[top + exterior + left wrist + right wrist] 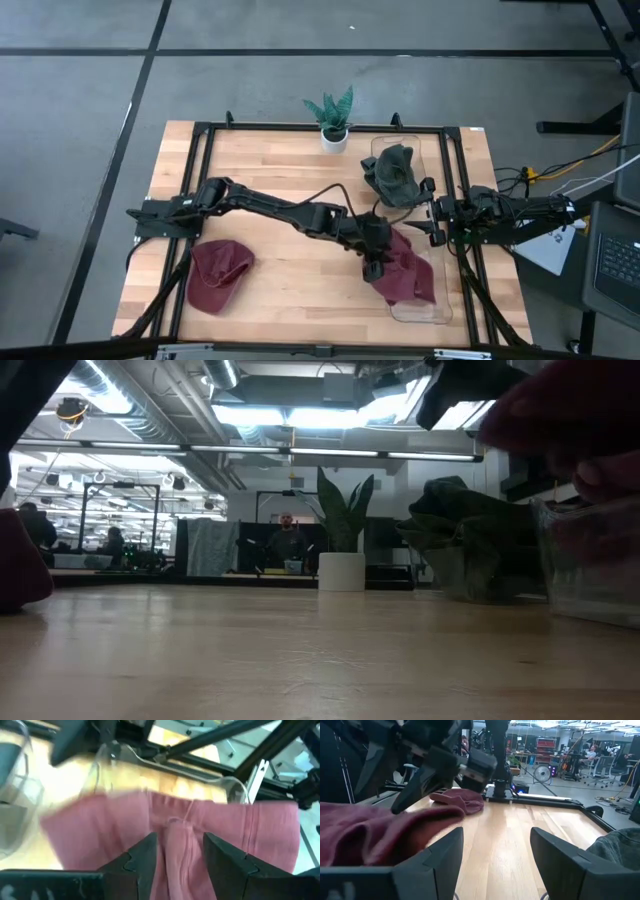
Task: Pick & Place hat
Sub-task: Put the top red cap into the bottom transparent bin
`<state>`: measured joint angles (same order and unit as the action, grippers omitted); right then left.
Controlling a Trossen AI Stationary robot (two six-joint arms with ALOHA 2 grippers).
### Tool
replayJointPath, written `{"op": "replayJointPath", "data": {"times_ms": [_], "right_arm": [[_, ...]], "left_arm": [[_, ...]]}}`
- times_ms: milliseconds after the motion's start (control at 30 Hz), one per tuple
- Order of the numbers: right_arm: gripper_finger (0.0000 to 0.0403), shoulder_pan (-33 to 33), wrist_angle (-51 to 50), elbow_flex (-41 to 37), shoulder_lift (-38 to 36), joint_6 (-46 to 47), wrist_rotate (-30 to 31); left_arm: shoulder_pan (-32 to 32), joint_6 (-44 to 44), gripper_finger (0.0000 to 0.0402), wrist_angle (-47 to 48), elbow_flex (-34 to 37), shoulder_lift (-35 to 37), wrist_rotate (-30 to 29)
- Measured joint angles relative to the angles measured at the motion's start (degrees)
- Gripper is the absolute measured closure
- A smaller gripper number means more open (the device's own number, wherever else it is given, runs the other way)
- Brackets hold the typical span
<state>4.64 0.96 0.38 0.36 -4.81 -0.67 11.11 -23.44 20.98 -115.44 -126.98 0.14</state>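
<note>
Left hand (375, 266) parted, astride red hat (408, 275) in the air over clear bin (440, 312)

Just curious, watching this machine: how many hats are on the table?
3. A dark green hat lies in the clear tray's far end, a red hat is in the air over its near end at the left claw, and another red hat lies on the wood, left. None seem hidden.

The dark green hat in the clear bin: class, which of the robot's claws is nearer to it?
Right. The right claw sits just beside the dark green hat, at the clear bin's edge. The left claw is farther off, at the red hat.
</note>
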Motion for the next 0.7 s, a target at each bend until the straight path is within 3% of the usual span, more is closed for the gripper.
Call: {"op": "replayJointPath", "data": {"times_ms": [500,700], "right_arm": [[0.0174,0.0,0.49,0.01,0.0,1.04,-0.02],[0.0174,0.0,5.27,0.02,-0.11,32.82,-0.31]], "left_arm": [[-2.75,-0.44,0.0251,1.71,-3.04,2.44,1.38],[-3.87,0.5,0.0252,5.03,-3.04,8.34,0.93]]}}
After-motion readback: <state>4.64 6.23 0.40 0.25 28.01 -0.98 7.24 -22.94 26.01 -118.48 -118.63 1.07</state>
